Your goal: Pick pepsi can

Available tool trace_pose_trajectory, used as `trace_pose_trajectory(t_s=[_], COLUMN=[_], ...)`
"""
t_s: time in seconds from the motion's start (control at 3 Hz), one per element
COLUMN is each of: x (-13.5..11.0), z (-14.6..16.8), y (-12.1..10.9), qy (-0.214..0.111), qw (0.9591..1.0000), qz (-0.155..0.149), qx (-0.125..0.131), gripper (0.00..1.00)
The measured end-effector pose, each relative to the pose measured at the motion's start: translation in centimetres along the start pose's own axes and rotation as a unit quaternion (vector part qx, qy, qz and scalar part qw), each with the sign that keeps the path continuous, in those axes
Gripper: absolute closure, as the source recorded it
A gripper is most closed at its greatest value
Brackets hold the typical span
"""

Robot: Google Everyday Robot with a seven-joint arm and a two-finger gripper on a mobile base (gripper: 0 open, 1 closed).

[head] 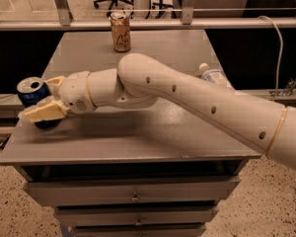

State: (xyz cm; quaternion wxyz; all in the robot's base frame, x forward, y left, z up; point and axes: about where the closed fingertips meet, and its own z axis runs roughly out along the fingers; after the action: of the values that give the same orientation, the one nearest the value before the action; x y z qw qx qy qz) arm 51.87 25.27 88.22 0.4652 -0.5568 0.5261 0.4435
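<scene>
Grey drawer-topped table (153,132) stands before me, and at its left edge sits the pepsi can (31,90), upright on the surface. Reaching across, the gripper (39,98) is closing both fingers around the can. A tan-gold can (121,31) stands at the far edge.

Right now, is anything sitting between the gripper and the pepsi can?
Nothing visible does. The gripper is right at the pepsi can, by the left edge of the table. The tan can stands at the far edge, and the clear bottle shows beyond the arm on the right. Both are well away.
</scene>
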Motion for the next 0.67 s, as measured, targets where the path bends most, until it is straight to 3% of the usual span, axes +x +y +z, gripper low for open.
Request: trace_pose_trajectory(t_s=[0.33,0.67], x=[0.0,-0.2], z=[-0.1,-1.1], y=[-0.8,-1.8], qy=[-0.010,-0.022], qw=[0.9998,0.9994], qz=[0.004,0.004], qx=[0.014,0.025], gripper=[0.71,0.93])
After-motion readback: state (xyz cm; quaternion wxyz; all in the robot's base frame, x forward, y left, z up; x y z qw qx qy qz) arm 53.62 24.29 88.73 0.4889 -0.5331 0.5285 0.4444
